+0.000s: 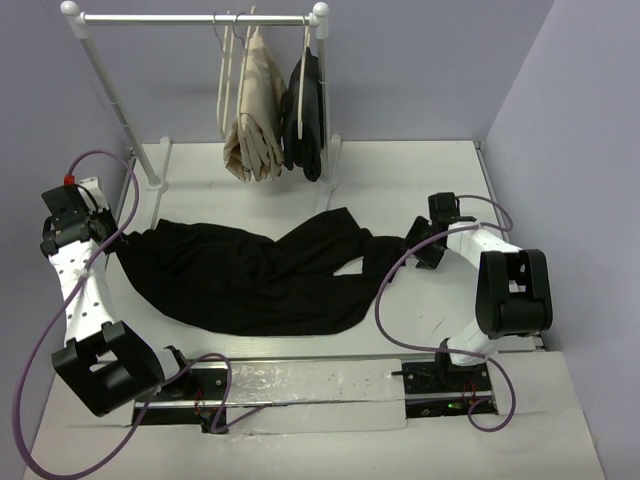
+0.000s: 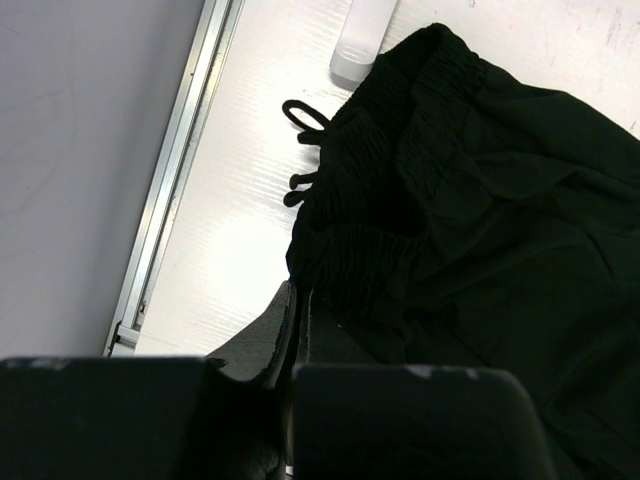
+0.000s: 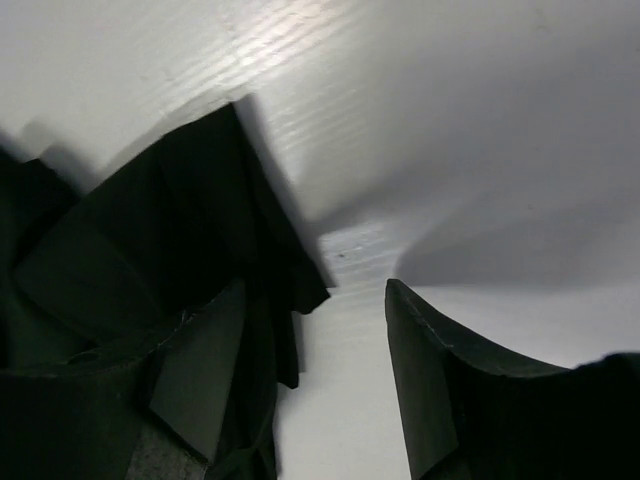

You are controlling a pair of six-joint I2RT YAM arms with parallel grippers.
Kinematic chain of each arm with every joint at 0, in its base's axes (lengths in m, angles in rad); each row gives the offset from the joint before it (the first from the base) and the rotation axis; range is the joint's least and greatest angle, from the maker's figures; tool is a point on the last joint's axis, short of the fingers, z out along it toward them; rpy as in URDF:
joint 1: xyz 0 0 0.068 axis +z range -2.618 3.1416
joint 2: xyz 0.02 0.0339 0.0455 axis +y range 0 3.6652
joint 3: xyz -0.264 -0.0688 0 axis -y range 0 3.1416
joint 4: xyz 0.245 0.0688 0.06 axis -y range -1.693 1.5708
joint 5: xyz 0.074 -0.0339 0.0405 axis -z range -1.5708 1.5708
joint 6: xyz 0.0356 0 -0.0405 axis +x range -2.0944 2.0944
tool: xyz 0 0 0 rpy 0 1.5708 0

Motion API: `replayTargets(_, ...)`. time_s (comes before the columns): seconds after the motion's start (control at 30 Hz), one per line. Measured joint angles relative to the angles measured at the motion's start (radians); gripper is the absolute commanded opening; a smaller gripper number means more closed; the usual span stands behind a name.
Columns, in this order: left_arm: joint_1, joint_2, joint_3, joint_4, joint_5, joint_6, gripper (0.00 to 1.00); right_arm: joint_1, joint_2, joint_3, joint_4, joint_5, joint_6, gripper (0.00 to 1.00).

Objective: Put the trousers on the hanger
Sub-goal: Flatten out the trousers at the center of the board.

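Observation:
The black trousers [image 1: 250, 280] lie spread across the table, waistband to the left and leg ends to the right. My left gripper [image 1: 112, 240] is at the waistband, and in the left wrist view this gripper [image 2: 298, 295] is shut on the elastic edge of the trousers [image 2: 480, 200], beside the drawstring [image 2: 305, 125]. My right gripper [image 1: 415, 246] stands at the leg ends. In the right wrist view it [image 3: 315, 290] is open, with bare table between its fingers and the hem of the trousers [image 3: 170, 220] lying against the left finger. The bare white hanger [image 1: 226, 80] hangs on the rail at the back.
A white rail [image 1: 200, 18] stands at the back of the table and also carries beige trousers [image 1: 258, 110] and a smaller black garment [image 1: 308, 115] on their own hangers. One rail foot [image 2: 360, 40] is near the waistband. Walls close in on the left and right.

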Motion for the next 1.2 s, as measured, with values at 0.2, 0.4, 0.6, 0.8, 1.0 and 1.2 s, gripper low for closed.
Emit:
replayTargets(0.2, 0.000, 0.000, 0.000, 0.004, 0.001, -0.007, 0.00, 0.016, 0.019, 0.016, 0.064, -0.080, 0.021, 0.70)
replayTargets(0.4, 0.000, 0.000, 0.000, 0.007, 0.004, -0.013, 0.00, 0.055, 0.140, 0.070, 0.121, -0.105, 0.030, 0.18)
replayTargets(0.6, 0.000, 0.000, 0.000, 0.008, 0.003, -0.013, 0.00, 0.056, 0.108, 0.065, 0.116, -0.100, 0.035, 0.00)
replayTargets(0.8, 0.001, 0.004, 0.000, 0.024, 0.004, -0.013, 0.00, 0.033, -0.156, 0.058, 0.030, -0.026, 0.010, 0.00)
replayTargets(1.0, 0.001, 0.022, 0.000, 0.038, 0.005, -0.013, 0.00, 0.000, -0.389, 0.137, -0.174, 0.116, -0.024, 0.00)
replayTargets(1.2, 0.001, 0.058, 0.012, 0.041, 0.005, -0.012, 0.00, 0.003, -0.537, 0.264, -0.378, 0.180, -0.032, 0.00)
